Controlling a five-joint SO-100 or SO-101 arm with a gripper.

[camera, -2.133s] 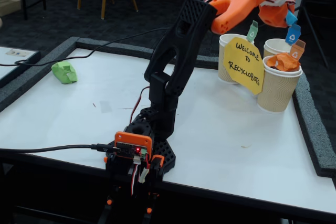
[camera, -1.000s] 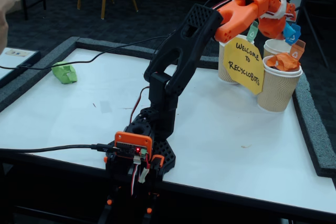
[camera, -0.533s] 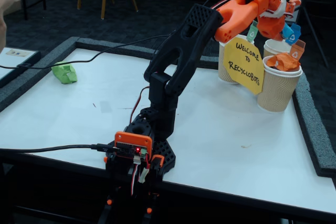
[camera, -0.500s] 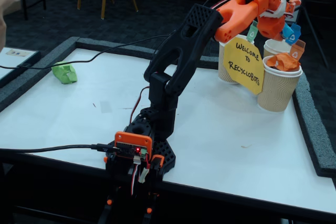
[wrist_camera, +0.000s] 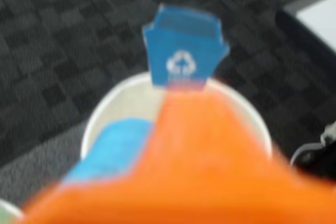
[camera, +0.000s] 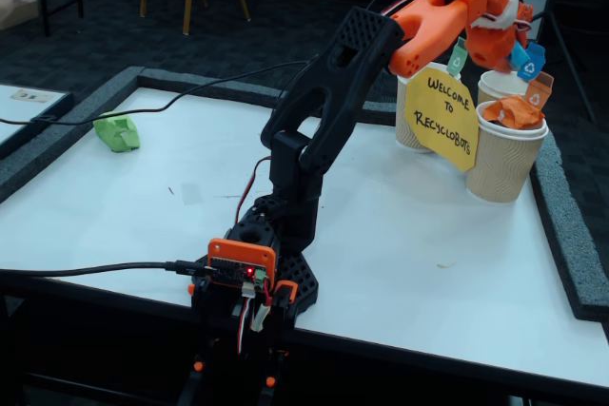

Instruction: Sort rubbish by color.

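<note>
The light blue paper wad (wrist_camera: 107, 150) is above a white-lined paper cup (wrist_camera: 105, 114), low and left of centre in the wrist view, partly hidden by the blurred orange gripper (wrist_camera: 194, 182) that fills the bottom of that frame. A blue recycling tag (wrist_camera: 184, 48) stands at the cup's far rim, just above the gripper. Whether the fingers are apart or closed cannot be told: the wrist view is too blurred, and the fixed view shows the gripper (camera: 509, 40) only as a small shape at the upper right, above the cups.

In the fixed view the orange paper wad (camera: 512, 111) sits in the top of the nearest ribbed cup (camera: 504, 159) at the right, below an orange tag (camera: 539, 90). A yellow sign (camera: 440, 116) leans against the cups. The lime green paper wad (camera: 116, 131) lies on the white desk (camera: 400, 235) at the far left, well apart from the cups. The arm's black base (camera: 249, 273) stands at the desk's near edge.
</note>
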